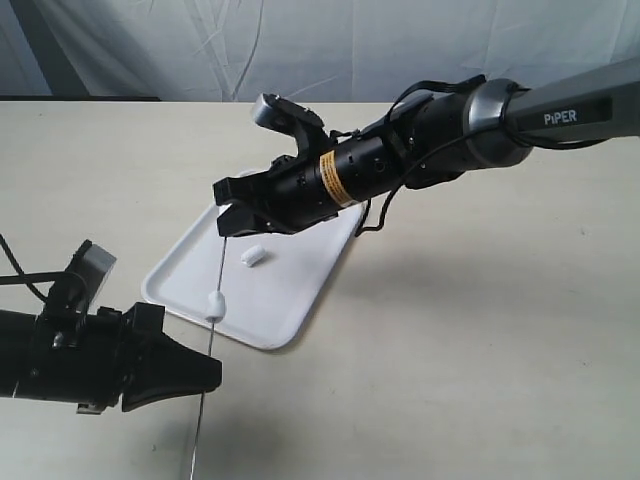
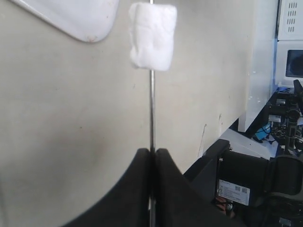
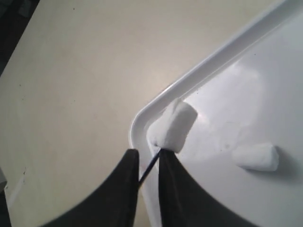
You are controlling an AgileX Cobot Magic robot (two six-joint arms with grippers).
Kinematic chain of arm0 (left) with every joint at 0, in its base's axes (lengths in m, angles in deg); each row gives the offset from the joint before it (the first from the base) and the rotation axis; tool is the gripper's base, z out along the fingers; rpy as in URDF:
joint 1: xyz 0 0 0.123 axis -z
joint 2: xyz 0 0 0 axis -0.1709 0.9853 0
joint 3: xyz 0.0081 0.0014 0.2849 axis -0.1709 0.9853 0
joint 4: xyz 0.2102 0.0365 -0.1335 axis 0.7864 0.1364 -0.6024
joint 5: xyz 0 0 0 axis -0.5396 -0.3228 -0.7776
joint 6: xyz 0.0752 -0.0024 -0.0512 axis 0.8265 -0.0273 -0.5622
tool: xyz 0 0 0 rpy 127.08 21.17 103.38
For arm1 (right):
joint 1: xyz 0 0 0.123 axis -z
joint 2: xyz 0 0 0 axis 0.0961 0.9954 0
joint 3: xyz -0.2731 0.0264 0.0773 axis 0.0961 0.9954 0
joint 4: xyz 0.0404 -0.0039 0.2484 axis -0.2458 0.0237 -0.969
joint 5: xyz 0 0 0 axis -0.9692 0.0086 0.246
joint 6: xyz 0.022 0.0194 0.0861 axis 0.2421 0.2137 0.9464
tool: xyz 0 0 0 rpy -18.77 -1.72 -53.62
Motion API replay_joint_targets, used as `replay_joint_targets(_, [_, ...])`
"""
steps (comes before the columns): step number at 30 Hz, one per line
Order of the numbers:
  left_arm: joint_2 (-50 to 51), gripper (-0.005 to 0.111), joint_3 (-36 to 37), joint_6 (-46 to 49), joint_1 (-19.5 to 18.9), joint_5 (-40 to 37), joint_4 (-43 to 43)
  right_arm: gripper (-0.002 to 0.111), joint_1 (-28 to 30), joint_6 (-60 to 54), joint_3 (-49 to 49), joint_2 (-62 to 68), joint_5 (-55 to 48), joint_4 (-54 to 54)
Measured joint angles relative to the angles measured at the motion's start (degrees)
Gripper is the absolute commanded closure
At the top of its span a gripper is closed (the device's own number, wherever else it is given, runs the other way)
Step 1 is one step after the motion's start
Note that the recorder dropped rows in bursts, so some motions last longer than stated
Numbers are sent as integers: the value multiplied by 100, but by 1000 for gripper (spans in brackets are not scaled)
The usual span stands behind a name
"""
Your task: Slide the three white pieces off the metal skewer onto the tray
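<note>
Skewer job: one white piece threaded, one on the tray

The left gripper (image 2: 152,152) is clamped tight on the metal skewer (image 2: 152,109), and the threaded piece (image 2: 153,35) sits further up it, near the tray (image 3: 213,59) corner. The loose piece (image 3: 255,157) lies on the tray. The right gripper (image 3: 149,161) straddles the skewer's far end with a slim gap, so I can't tell if it's actually pinching.

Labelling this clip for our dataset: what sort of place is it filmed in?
Probably a robotics lab bench: a plain beige table before a draped cloth backdrop, a PiPER-marked arm, and cabled equipment past the table's edge.
</note>
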Motion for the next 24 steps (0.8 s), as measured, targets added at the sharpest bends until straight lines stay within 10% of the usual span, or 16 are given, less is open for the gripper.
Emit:
replay_joint_targets(9, [0, 107, 0, -11, 0, -142, 246, 93, 184, 0, 0, 0, -518, -92])
replay_joint_targets(24, [10, 107, -526, 9, 11, 166, 491, 93, 1071, 0, -50, 0, 1412, -147])
